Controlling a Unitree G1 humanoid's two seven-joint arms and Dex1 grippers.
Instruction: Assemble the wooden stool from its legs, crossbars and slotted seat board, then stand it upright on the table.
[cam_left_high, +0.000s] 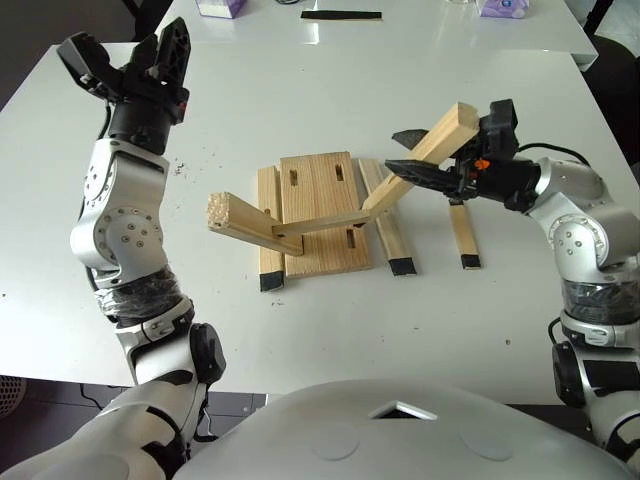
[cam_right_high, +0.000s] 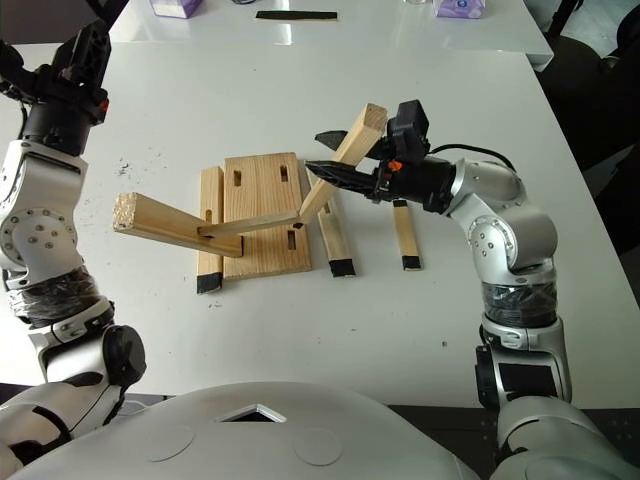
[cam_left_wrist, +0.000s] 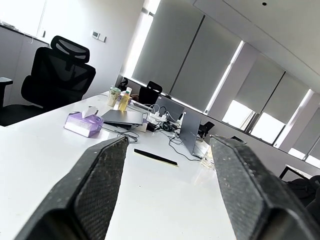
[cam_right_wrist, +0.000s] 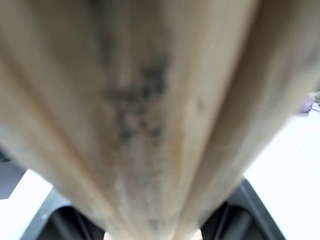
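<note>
– at the middle of the white table (cam_left_high: 300, 100) the slotted seat board (cam_left_high: 318, 195) is laid flat, its slots (cam_left_high: 297, 177) facing up. where are the other pieces found?

– two loose legs and a loose crossbar are laid flat by it: one (cam_left_high: 268, 190) just beside its left edge, one (cam_left_high: 395, 245) just beside its right edge, and the crossbar further to the right, apart from the rest.

– and what is gripped?

– one raised leg (cam_left_high: 440, 135) is pinched between the fingers of the right gripper (cam_left_high: 405, 152), above the board's right side and tilted up and away. the wood (cam_right_wrist: 150, 100) is seen pressed close before the wrist camera. a crossbar (cam_left_high: 320, 222) is joined to that leg and is carried leftward over the board to a second leg (cam_left_high: 245, 225), which is slanted across the board's left edge and the loose leg there.

– how is the left gripper (cam_left_high: 128, 55) held?

– it is lifted high over the table's far left part, well apart from the wood; its fingers (cam_left_wrist: 95, 185) are spread wide and nothing is held between them.
</note>
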